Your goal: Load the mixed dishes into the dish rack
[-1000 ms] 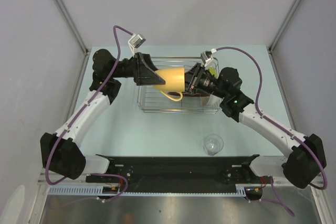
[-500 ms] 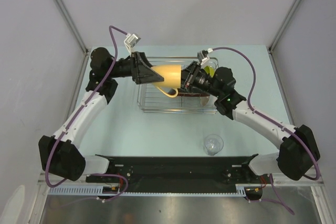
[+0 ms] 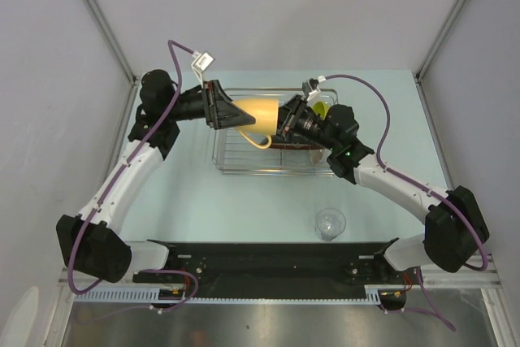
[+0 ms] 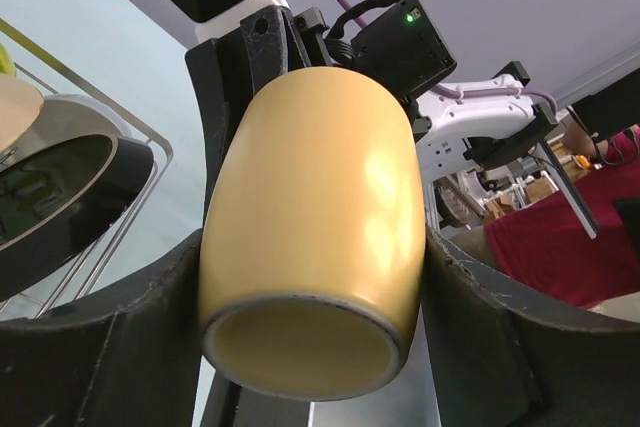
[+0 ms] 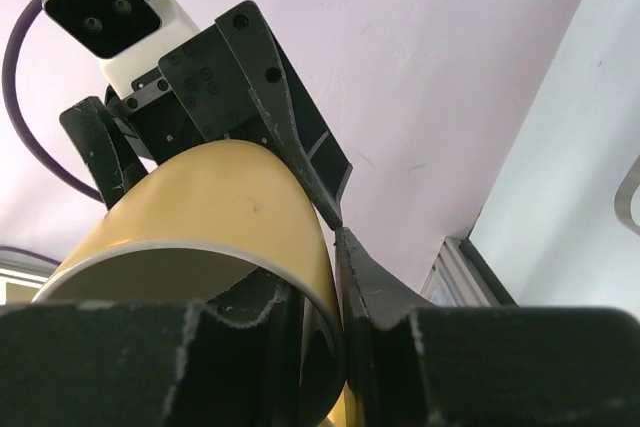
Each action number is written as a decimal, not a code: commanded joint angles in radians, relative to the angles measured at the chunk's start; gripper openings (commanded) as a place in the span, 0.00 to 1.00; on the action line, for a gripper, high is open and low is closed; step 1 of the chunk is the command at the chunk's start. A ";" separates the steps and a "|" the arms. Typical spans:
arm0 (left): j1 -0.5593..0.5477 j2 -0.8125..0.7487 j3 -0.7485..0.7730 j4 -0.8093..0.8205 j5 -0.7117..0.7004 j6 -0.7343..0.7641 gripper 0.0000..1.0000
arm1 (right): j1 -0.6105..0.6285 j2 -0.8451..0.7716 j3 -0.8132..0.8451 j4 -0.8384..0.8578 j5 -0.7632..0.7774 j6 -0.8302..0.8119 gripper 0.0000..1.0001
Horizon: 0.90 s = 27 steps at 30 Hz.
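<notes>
While it lies horizontal above the dish rack point(image 3: 244, 164), the yellow mug point(image 3: 258, 117) spans both end effectors. The right gripper point(image 3: 281, 122) is clamped on the mug's rim, one finger inside the mouth and one outside. The left gripper point(image 3: 240, 113) grasps the base end, with a finger against each side.

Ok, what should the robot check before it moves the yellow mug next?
1. The right hand pinches the yellow mug's rim: ok.
2. The left hand's fingers sit either side of the mug: ok.
3. Its grip is tight: cannot tell.
4. The mug hangs above the dish rack: ok.
5. The rack's left part shows bare wire: ok.
6. The small clear glass stands apart from both arms: ok.
</notes>
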 commanded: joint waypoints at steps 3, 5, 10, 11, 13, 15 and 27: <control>-0.074 -0.022 0.018 0.058 0.107 -0.032 0.00 | 0.066 0.016 0.038 0.067 -0.044 0.013 0.26; -0.068 -0.025 0.020 0.062 0.109 -0.039 0.00 | 0.053 0.002 0.037 0.034 -0.049 -0.012 0.35; -0.011 -0.025 -0.002 0.169 0.133 -0.128 0.00 | -0.016 -0.031 0.037 -0.057 -0.079 -0.046 0.40; 0.002 -0.025 -0.008 0.186 0.138 -0.159 0.00 | -0.025 -0.038 0.037 -0.066 -0.081 -0.055 0.40; 0.015 -0.029 -0.022 0.221 0.145 -0.182 0.00 | -0.052 -0.054 0.035 -0.098 -0.096 -0.064 0.42; 0.032 -0.031 -0.023 0.223 0.152 -0.193 0.00 | -0.071 -0.079 0.035 -0.146 -0.106 -0.089 0.47; 0.114 0.007 0.076 -0.093 0.146 0.038 0.00 | -0.259 -0.246 0.037 -0.475 -0.168 -0.228 0.69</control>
